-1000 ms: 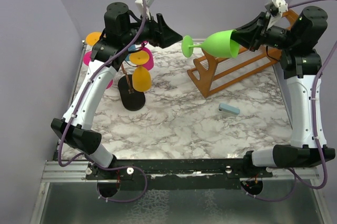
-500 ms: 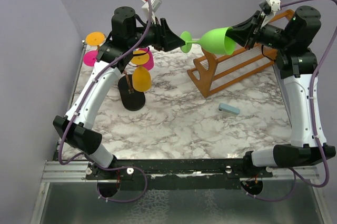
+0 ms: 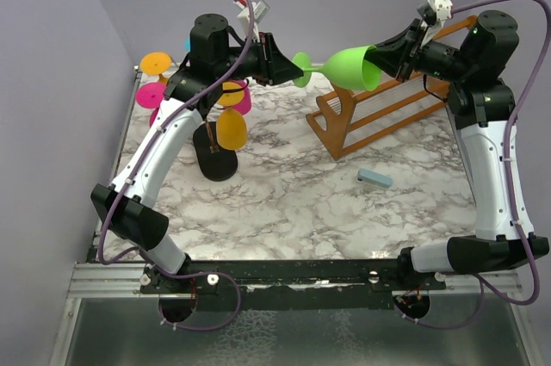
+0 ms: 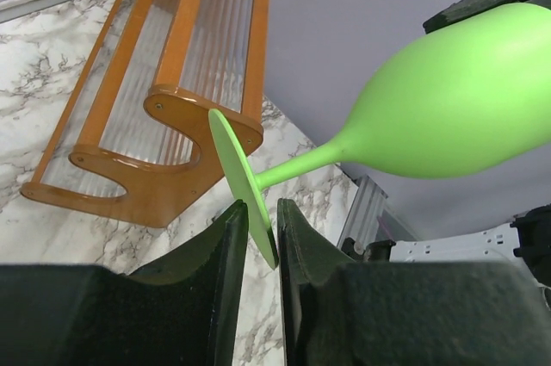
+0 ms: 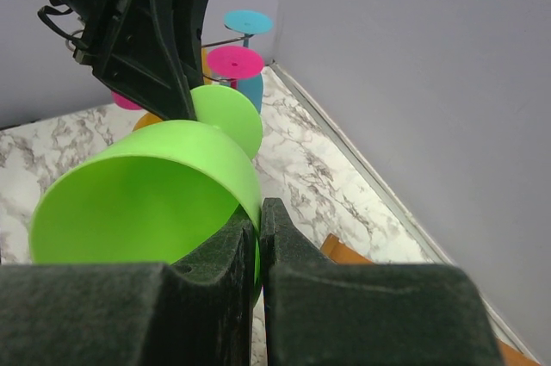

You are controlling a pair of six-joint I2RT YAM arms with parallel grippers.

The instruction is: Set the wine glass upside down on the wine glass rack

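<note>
A bright green wine glass (image 3: pixel 351 67) hangs sideways in the air above the back of the table, foot to the left. My right gripper (image 3: pixel 376 60) is shut on the bowl's rim, one finger inside the bowl (image 5: pixel 138 202) and one outside. My left gripper (image 3: pixel 288 67) straddles the glass's round foot (image 4: pixel 241 181). Its fingers stand narrowly apart, the foot's edge against one finger (image 4: pixel 297 237) and a thin gap at the other. The wine glass rack (image 3: pixel 215 163), a dark wire stand on a black oval base, stands at the back left below the left arm.
Orange, pink and yellow glasses (image 3: pixel 231 127) hang on the wire stand; pink and blue feet (image 5: pixel 234 62) show in the right wrist view. A large wooden slatted rack (image 3: pixel 379 116) lies under the green glass at the back right. A small blue block (image 3: pixel 374 178) lies on the marble table.
My left gripper has moved right onto the glass's foot and its fingers have narrowed around it. The right arm held the glass at about the same height and still grips the rim.
</note>
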